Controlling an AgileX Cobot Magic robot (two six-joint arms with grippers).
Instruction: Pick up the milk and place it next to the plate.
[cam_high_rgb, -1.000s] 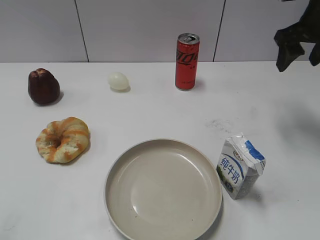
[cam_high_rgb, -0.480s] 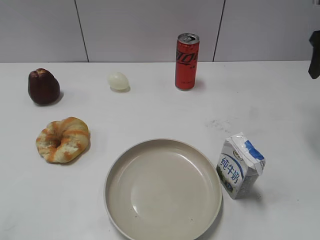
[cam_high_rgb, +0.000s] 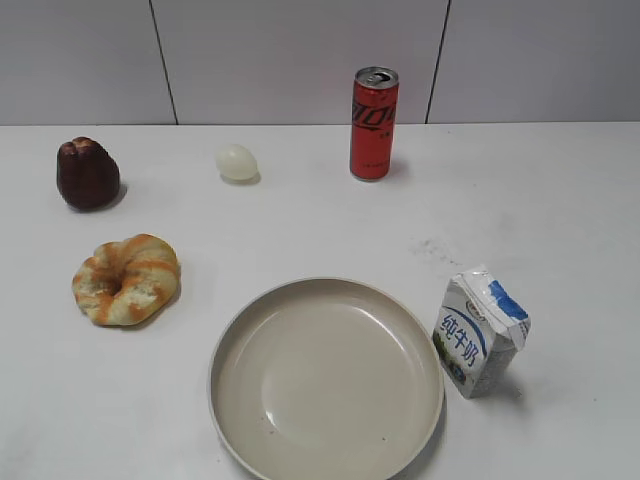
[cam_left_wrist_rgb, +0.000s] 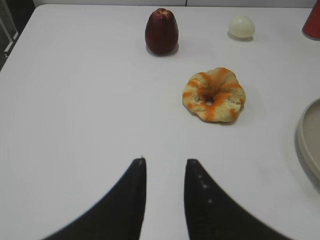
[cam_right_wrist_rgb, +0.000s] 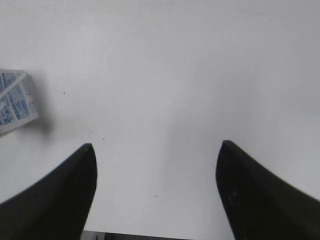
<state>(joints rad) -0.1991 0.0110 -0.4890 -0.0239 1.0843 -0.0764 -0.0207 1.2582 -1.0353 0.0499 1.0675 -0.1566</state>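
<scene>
1. While the milk (cam_high_rgb: 481, 332) stands upright on the white table (cam_high_rgb: 560, 200), it sits just beside the right rim of the plate (cam_high_rgb: 326, 380), close to it though whether they touch I cannot tell, with nothing gripping it.
2. The plate is bare inside and lies at the front of the table, the widest thing there.
3. The right gripper (cam_right_wrist_rgb: 156, 150) has its jaws spread wide over bare table and holds nothing; in its wrist view only a corner of the milk shows at the left edge, well apart from either finger.
4. A second ago a dark arm showed at the upper right of the exterior view, half a second ago only a sliver of it remained at the edge, and now it is gone from that view, while the milk has not shifted.
5. I judge from this that the placing is done and the arm is backing away.
6. The left gripper (cam_left_wrist_rgb: 164, 161) hangs over clear table with a narrow gap between its jaws, empty.
7. Farther off stand the bread ring (cam_high_rgb: 126, 279), the dark red fruit (cam_high_rgb: 87, 173), the egg (cam_high_rgb: 237, 161) and the red can (cam_high_rgb: 374, 123), all clear of the milk.
</scene>
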